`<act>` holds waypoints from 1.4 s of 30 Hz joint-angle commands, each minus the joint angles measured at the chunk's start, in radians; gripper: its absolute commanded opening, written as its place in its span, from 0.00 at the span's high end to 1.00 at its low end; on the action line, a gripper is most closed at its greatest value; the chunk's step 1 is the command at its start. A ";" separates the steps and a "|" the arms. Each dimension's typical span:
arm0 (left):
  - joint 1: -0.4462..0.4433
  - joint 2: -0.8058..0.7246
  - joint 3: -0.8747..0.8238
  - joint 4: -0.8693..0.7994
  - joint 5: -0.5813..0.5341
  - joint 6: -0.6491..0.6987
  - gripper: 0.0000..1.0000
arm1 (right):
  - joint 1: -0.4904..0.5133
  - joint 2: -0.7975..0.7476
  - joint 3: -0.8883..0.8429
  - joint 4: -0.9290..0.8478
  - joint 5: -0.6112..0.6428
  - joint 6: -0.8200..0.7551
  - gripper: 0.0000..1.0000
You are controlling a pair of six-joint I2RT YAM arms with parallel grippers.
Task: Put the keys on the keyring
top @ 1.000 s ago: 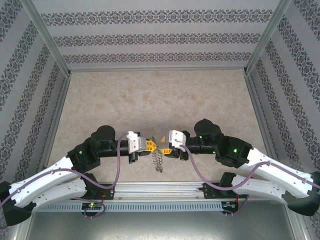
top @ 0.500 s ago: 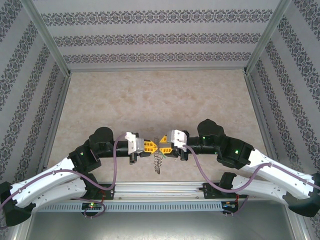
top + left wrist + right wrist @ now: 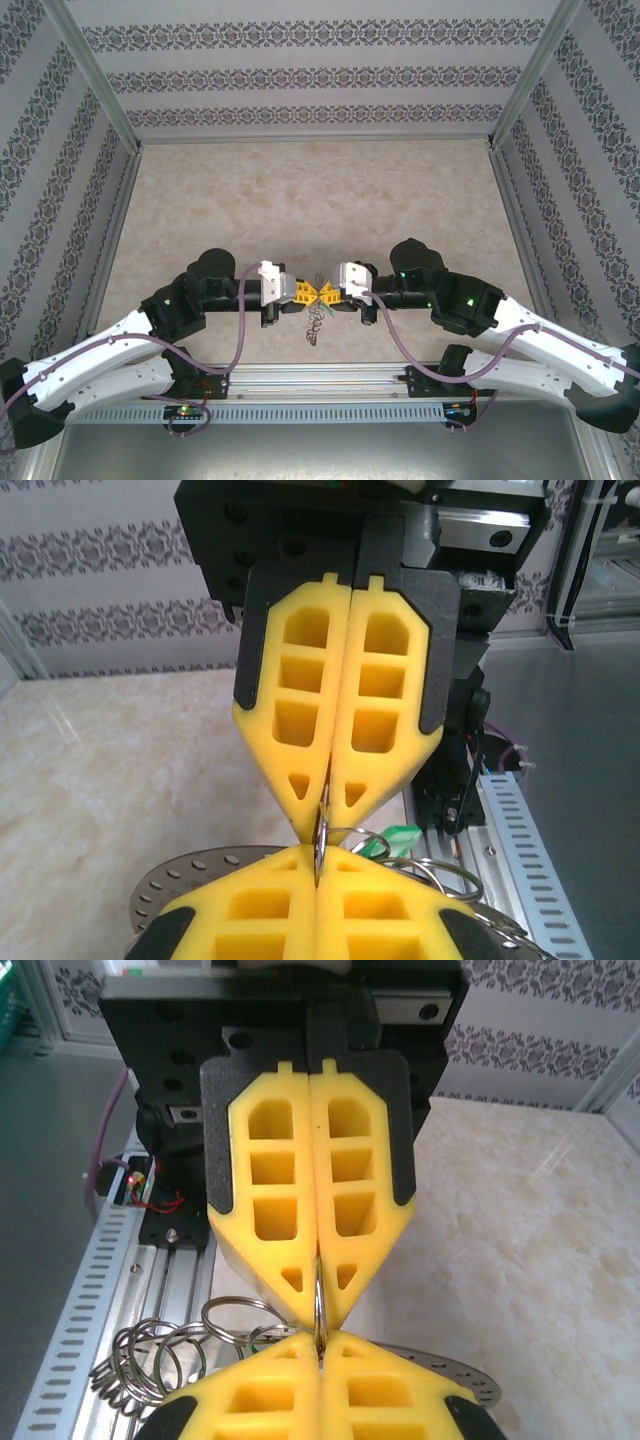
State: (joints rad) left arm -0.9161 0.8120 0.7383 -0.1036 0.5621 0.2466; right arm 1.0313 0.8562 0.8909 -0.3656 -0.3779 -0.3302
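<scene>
**Place:** robot test cell in a lab, not a lived-in room.

**Evidence:**
- Open-fronted booth framed by bare aluminium posts [image 3: 95, 75].
- Flat wall panels [image 3: 320, 70] printed with repeating bands of ornament and mounted inside the frame.
- Beige marble-look tabletop [image 3: 310, 200] as the floor of the booth.
- Aluminium rail [image 3: 320, 378] along the near edge, carrying the left arm [image 3: 100, 365] and right arm [image 3: 540, 345].
- Slotted cable duct [image 3: 300, 412] just in front of the rail.
- Exposed purple cables [image 3: 239, 325].
- Small circuit board [image 3: 140, 1182] with red wiring and a lit indicator.
</scene>
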 commanded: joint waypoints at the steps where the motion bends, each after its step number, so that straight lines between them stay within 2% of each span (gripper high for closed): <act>1: -0.010 0.039 0.100 -0.136 -0.061 0.065 0.89 | 0.012 0.019 0.037 -0.004 0.010 -0.029 1.00; 3: -0.011 0.066 0.139 -0.219 -0.104 0.096 0.85 | 0.012 0.032 0.055 -0.041 0.035 -0.042 1.00; 6: -0.012 0.117 0.187 -0.300 -0.135 0.116 0.84 | 0.016 0.071 0.094 -0.099 0.068 -0.060 1.00; 8: -0.013 0.135 0.200 -0.315 -0.139 0.120 0.88 | 0.025 0.099 0.117 -0.127 0.094 -0.071 1.00; 10: -0.017 0.140 0.200 -0.316 -0.139 0.123 1.00 | 0.033 0.123 0.137 -0.148 0.116 -0.083 1.00; 14: -0.017 0.131 0.196 -0.315 -0.132 0.122 1.00 | 0.037 0.129 0.147 -0.159 0.131 -0.095 1.00; 18: -0.017 0.076 0.130 -0.190 -0.085 0.081 1.00 | 0.038 0.103 0.127 -0.133 0.115 -0.081 1.00; 22: -0.017 0.014 0.046 0.007 -0.007 0.029 1.00 | 0.038 0.043 0.069 -0.053 0.067 -0.043 0.79; 26: -0.017 -0.025 -0.001 0.137 0.040 -0.008 1.00 | 0.038 0.006 0.033 -0.020 0.042 -0.002 0.74; 33: -0.016 -0.050 -0.046 0.251 0.083 -0.055 1.00 | 0.038 -0.029 0.004 0.016 0.000 0.021 0.74; 39: -0.015 -0.026 -0.063 0.304 0.107 -0.073 1.00 | 0.037 -0.038 0.004 0.026 -0.009 0.021 0.77; 42: -0.015 -0.014 -0.069 0.314 0.116 -0.081 1.00 | 0.038 -0.035 0.002 0.029 -0.004 0.021 0.88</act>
State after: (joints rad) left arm -0.9226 0.7914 0.6701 0.0929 0.6270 0.1928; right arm 1.0584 0.8207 0.9096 -0.3695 -0.3649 -0.3195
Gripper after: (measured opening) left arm 0.060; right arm 0.159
